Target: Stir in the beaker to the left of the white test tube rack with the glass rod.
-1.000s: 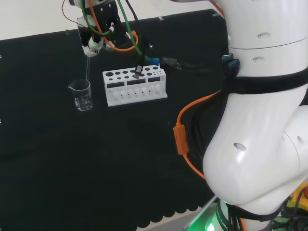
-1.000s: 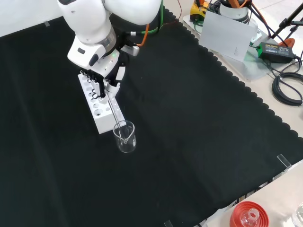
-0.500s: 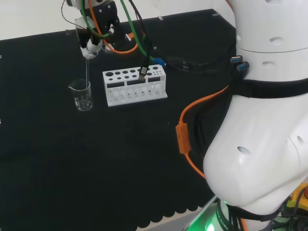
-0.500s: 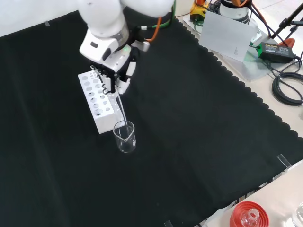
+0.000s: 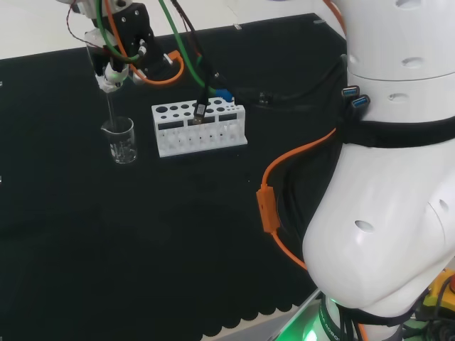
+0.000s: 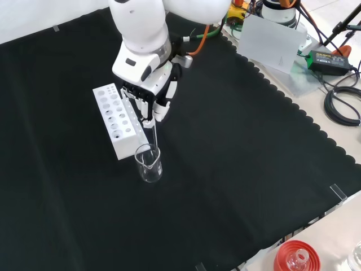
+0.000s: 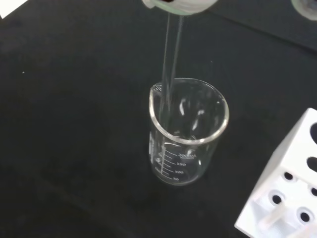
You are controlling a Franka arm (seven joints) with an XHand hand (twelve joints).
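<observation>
Now glass rod point(image 6: 152, 137) near-upright, tip in beaker point(image 6: 148, 163), pinched by hand point(image 6: 151, 97).

Clear glass beaker point(image 7: 187, 134), matt black cloth point(image 6: 237, 147)

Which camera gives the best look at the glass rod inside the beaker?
The wrist view: the glass rod runs down just inside the beaker rim, close up. In the head and front views it is a thin line from the hand to the beaker.
</observation>
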